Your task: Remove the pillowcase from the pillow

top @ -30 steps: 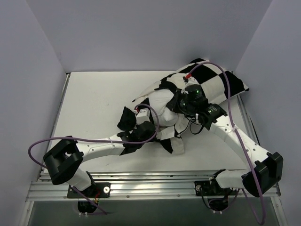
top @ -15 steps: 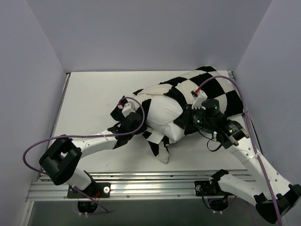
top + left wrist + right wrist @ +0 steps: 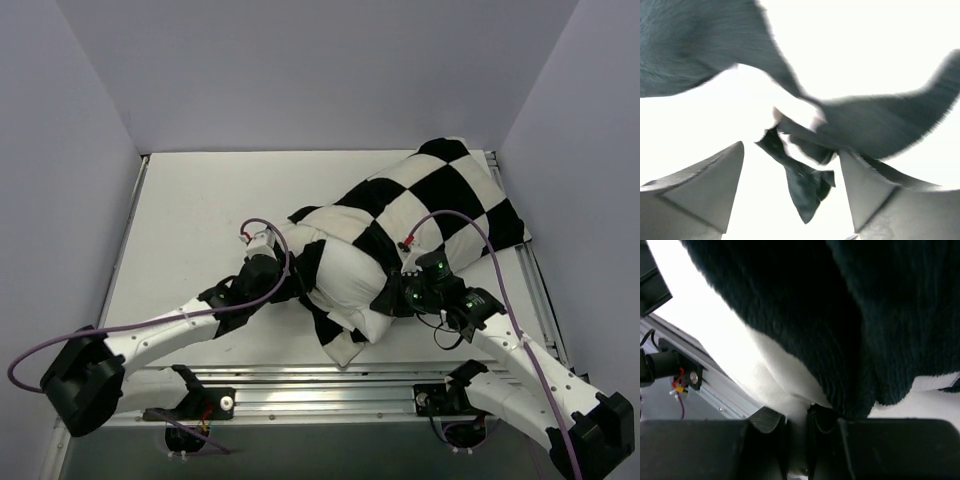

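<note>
**benchrat:** Where does this one stand? The left gripper (image 3: 790, 150) has its fingers spread wide. A dark scrap of the pillowcase (image 3: 800, 187) dangles in the gap, but neither pad seems to touch it. The wrist view is blurry, so take that loosely.

**yam_owner:** Agreed, the left one has hold of nothing. The right gripper (image 3: 796, 415) is the opposite: its fingers are nearly together with a fold of white cloth nipped between them. That cloth looks woven and plain, not fuzzy like the dark check hanging right over it, so I'd call it the pillow (image 3: 345, 275) and not a white square of the cover.

**benchrat:** From the top camera, both tools sit at the pillow's near end, left on its left flank and right on its right. The white bulge pokes out of the cover between them. The rest is inside the checks, which run off to the far right corner of the table (image 3: 190, 220).

**yam_owner:** So my guess is mid-strip: the mouth is peeled back over one end and most of the cushion is left to come out.

**benchrat:** And the next move?

**yam_owner:** The left needs a real bite on the cover's rim, cover only and no stuffing. Then the two have to pull apart along the pillow's length. If the right's pinch is thin, it may slip.
</note>
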`<state>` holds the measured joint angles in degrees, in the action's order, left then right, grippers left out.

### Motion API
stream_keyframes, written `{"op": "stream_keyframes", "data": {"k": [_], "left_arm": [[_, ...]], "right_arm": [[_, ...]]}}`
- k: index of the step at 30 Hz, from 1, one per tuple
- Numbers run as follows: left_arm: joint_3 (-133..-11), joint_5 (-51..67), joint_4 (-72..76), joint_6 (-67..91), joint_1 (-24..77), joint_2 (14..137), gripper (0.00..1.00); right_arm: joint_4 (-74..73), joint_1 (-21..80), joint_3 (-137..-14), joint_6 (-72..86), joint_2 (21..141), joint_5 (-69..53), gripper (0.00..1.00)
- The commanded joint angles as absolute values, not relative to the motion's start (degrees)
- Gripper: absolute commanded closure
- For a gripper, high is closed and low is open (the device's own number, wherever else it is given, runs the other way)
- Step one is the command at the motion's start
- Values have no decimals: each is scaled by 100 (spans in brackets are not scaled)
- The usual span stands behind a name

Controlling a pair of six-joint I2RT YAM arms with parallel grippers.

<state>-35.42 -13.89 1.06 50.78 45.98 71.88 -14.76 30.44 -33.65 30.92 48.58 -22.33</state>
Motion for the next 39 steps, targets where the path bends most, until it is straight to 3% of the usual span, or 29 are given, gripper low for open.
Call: {"op": "stream_keyframes", "data": {"k": [1, 6, 13, 16, 19, 20, 25, 28, 33, 39], "left_arm": [[-3981, -1740, -385, 4430, 4868, 6338, 14], [-4586, -2188, -852, 3518, 5089, 6090, 9], [-5457, -2600, -615, 2690, 4984, 7223, 12], [-5677, -2820, -677, 2663, 4712, 7689, 25], [-5652, -2909, -615, 2672, 4404, 7962, 47], [-5625, -2944, -624, 2707, 4316, 8006, 59], [-5336, -3225, -686, 3032, 3588, 8068, 92], [-5124, -3094, -659, 3304, 3253, 8173, 98], [-4809, -2726, -484, 3779, 2830, 8753, 98], [-4158, -1162, 1333, 4007, 2812, 8921, 97]], "right_arm": [[-1309, 3085, -3708, 3077, 5114, -1821, 94], [-1301, 3208, -3876, 2971, 5326, -1503, 95], [-1230, 3603, -3999, 3006, 5537, -862, 96], [-1318, 3735, -4096, 3050, 5520, -598, 100], [-1546, 3744, -4192, 3120, 5318, -317, 100], [-1616, 3727, -4227, 3138, 5248, -229, 100], [-2337, 3586, -4517, 3401, 4773, 430, 100], [-2575, 3454, -4622, 3655, 4457, 553, 100], [-2882, 3428, -4746, 3911, 3974, 931, 100], [-2805, 3428, -4589, 3683, 4069, 353, 100]]}}
